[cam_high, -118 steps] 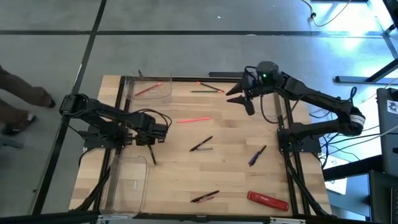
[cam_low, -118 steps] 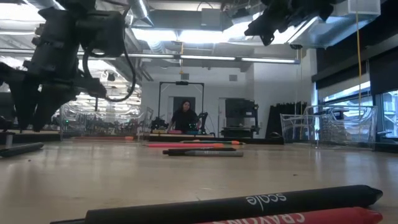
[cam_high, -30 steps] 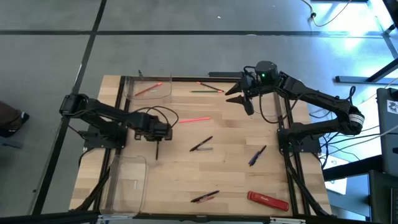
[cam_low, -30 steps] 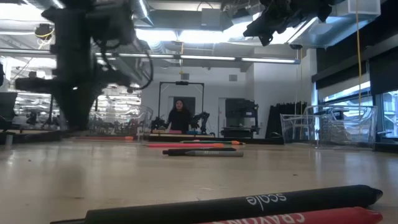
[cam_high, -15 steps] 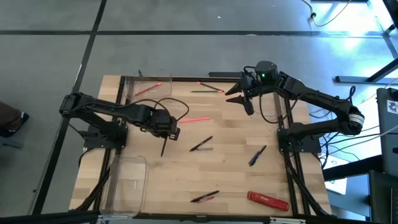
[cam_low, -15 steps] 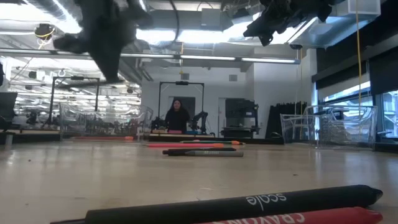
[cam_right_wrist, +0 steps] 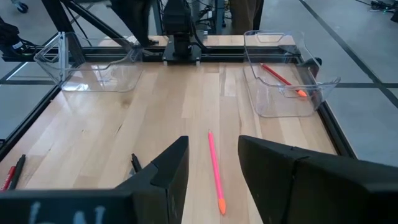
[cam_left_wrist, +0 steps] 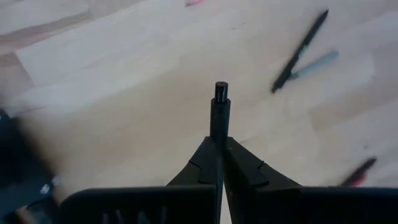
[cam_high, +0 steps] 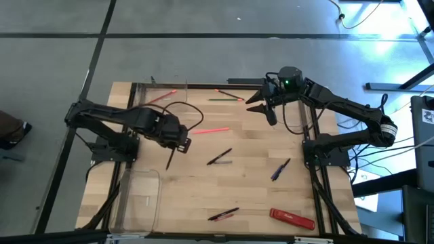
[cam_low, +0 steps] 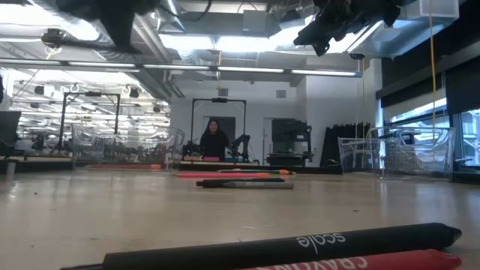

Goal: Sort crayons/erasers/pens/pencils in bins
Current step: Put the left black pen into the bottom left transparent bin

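I see a thin dark pen (cam_left_wrist: pixel 220 102) pinched between my left gripper (cam_high: pixel 178 144)'s fingers (cam_left_wrist: pixel 249 171), which are closed tight on it; the pen sticks straight out past the fingertips, lifted clear of the wooden table (cam_high: pixel 251 183). Out beyond that gripper's tip, a black pen and a grey stick (cam_high: pixel 220 158) lie crossed on the table, and off to one side of it, toward the table's back edge, a bright pink crayon (cam_high: pixel 211 130) lies flat. Near the left gripper, toward the table's front on the left arm's side, sits a clear bin (cam_high: pixel 138 200) with one small pale item inside. A second clear bin (cam_high: pixel 163 97) sits further from it at the back edge, holding a red crayon (cam_high: pixel 159 97). My right gripper (cam_high: pixel 260 106) hangs above the back of the table on its own side, its fingers (cam_right_wrist: pixel 166 168) spread apart with nothing between them. Directly ahead of it the pink crayon lies on the wood, and the bin with the red crayon stands past that. Just beside this gripper, at the back edge, lie a green stick and a dark stick (cam_high: pixel 226 95). Well away from both grippers, near the front edge, lie a dark pen (cam_high: pixel 224 214) and a flat red bar (cam_high: pixel 292 218), and about midway between back and front lies a blue pen (cam_high: pixel 281 169).
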`<state>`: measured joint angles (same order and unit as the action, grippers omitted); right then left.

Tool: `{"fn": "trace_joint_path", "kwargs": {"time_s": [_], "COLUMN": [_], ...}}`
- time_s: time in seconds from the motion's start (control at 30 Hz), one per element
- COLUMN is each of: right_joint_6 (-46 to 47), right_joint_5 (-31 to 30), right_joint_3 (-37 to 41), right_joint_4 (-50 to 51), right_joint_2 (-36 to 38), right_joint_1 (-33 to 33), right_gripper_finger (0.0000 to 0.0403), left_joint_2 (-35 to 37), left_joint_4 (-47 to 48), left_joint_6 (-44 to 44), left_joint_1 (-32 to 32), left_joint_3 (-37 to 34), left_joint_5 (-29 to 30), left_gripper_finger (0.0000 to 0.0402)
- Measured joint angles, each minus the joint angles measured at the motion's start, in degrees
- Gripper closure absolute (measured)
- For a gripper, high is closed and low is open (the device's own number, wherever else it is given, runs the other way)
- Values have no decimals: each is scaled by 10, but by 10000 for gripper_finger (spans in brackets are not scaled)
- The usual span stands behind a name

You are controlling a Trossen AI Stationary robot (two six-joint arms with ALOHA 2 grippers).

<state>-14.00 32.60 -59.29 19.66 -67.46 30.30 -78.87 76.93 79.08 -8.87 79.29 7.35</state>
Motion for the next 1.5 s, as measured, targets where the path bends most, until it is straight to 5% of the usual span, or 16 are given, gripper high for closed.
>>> {"fn": "trace_joint_path", "kwargs": {"time_s": [0.27,0.63,0.93,1.23,1.5], "right_joint_6": [0,-21,-55,-82,-82], "right_joint_5": [0,19,105,266,272], "right_joint_3": [0,0,0,0,0], "right_joint_4": [0,0,25,55,55], "right_joint_2": [0,0,0,0,0], "right_joint_1": [0,0,0,0,0], "right_gripper_finger": [260,260,260,260,260], "left_joint_2": [1,0,0,0,0], "left_joint_4": [64,99,41,-85,-147], "left_joint_6": [64,322,498,558,554], "left_joint_1": [-60,-204,-307,-347,-352], "left_joint_3": [76,52,-9,-109,-209], "left_joint_5": [-96,-186,-204,-204,-200], "left_gripper_finger": [401,401,401,401,401]}}
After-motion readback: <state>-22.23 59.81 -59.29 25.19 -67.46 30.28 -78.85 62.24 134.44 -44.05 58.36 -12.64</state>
